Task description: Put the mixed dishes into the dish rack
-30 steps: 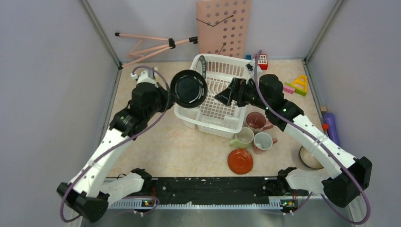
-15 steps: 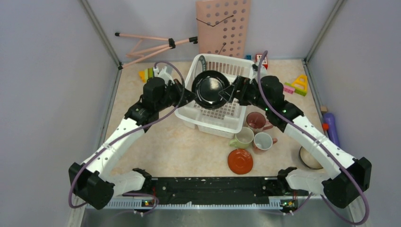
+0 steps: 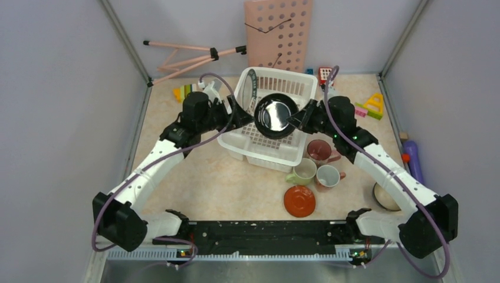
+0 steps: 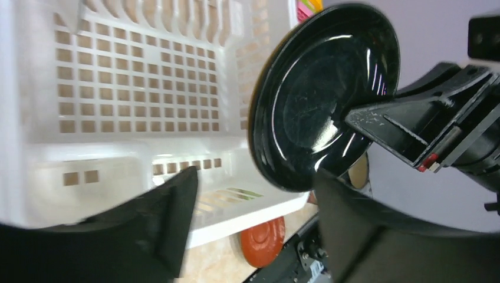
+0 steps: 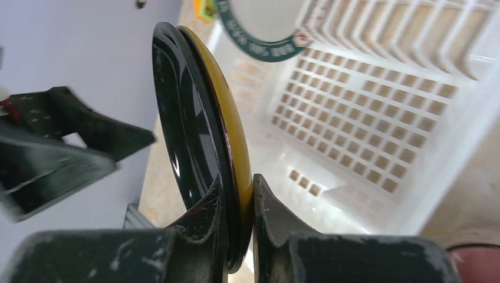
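Observation:
A glossy black plate (image 3: 275, 116) with a yellow back stands on edge in the air over the white dish rack (image 3: 259, 154). My right gripper (image 3: 296, 121) is shut on its right rim. The right wrist view shows both fingers pinching the plate (image 5: 188, 118) at its lower edge, at the right gripper (image 5: 239, 197). My left gripper (image 3: 243, 118) is just left of the plate, open and off it. In the left wrist view the plate (image 4: 324, 94) hangs beyond the spread left gripper (image 4: 255, 177). A green-rimmed plate (image 3: 252, 82) stands in the rack.
On the table right of the rack are a maroon mug (image 3: 320, 151), a pale-green mug (image 3: 303, 171), a pink mug (image 3: 328, 175), an orange saucer (image 3: 299, 200) and a bowl (image 3: 386, 197). Toy blocks (image 3: 371, 106), a pink perforated board (image 3: 278, 35) and a tripod (image 3: 188, 56) lie at the back.
The left arm carried the black plate rightward over the rack. The right gripper closed on its rim, and the left gripper opened and let go.

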`<state>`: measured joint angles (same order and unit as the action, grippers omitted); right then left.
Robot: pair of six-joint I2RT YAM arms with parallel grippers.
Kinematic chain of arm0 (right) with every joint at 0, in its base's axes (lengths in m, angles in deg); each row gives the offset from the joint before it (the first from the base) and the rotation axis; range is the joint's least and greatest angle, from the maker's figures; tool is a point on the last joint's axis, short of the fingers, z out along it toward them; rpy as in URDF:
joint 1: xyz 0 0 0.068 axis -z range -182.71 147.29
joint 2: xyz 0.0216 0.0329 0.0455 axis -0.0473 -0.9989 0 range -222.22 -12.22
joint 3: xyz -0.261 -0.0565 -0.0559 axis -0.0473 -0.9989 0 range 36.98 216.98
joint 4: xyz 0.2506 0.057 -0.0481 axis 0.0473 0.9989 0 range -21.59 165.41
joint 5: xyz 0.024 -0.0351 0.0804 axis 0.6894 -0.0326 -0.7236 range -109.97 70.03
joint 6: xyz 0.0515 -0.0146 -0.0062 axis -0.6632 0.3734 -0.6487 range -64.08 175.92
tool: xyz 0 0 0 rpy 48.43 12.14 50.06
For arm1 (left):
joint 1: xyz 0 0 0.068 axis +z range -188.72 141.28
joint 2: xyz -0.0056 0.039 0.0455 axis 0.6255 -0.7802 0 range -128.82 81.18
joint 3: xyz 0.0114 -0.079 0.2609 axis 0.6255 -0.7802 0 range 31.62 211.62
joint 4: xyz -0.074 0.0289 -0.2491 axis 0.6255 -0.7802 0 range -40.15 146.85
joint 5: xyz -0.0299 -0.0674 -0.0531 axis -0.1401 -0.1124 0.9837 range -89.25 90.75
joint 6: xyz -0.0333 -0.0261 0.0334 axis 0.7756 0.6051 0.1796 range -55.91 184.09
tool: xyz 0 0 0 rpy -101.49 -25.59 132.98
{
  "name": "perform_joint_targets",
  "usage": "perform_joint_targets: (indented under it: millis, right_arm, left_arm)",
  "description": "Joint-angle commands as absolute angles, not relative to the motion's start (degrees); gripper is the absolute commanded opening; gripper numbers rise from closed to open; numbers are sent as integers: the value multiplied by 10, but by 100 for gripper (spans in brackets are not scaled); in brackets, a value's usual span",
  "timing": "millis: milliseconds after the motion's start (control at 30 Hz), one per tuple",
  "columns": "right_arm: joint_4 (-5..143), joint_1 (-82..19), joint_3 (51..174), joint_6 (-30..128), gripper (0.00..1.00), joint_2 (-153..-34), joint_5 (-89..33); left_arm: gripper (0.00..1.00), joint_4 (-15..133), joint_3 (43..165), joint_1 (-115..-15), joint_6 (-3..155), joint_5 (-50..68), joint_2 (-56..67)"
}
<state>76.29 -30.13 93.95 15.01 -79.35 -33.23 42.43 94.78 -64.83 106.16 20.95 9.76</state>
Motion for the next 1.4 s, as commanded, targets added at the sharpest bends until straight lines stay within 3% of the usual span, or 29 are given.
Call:
perform_joint_targets:
  millis: [0, 67, 200, 467, 533, 667, 767, 1033, 1233, 1367]
  right_arm:
    - [777, -265, 933, 142, 0, -768, -280]
    - [800, -261, 930, 148, 0, -758, -246]
    - [813, -261, 918, 155, 0, -731, -203]
    - [840, -261, 925, 178, 0, -705, -150]
    - [845, -261, 924, 182, 0, -697, -141]
    - [848, -261, 919, 191, 0, -680, -130]
    - [849, -261, 920, 200, 0, -677, -128]
    - [837, -261, 924, 209, 0, -688, -139]
    - [816, -261, 922, 209, 0, -698, -162]
    - [805, -261, 930, 213, 0, -720, -197]
  left_arm:
    - [88, 363, 981, -606, 997, 122, 110]
    - [94, 324, 988, -594, 969, 46, 107]
    - [94, 295, 990, -593, 928, -59, 77]
    - [92, 301, 989, -594, 923, -54, -12]
    - [87, 274, 1005, -593, 931, -76, -35]
    - [62, 231, 1006, -594, 938, -95, -52]
    - [49, 239, 970, -594, 937, -71, -26]
    - [30, 189, 923, -595, 938, -58, 60]
    - [31, 151, 886, -598, 954, -35, 131]
    - [52, 143, 874, -598, 956, -30, 179]
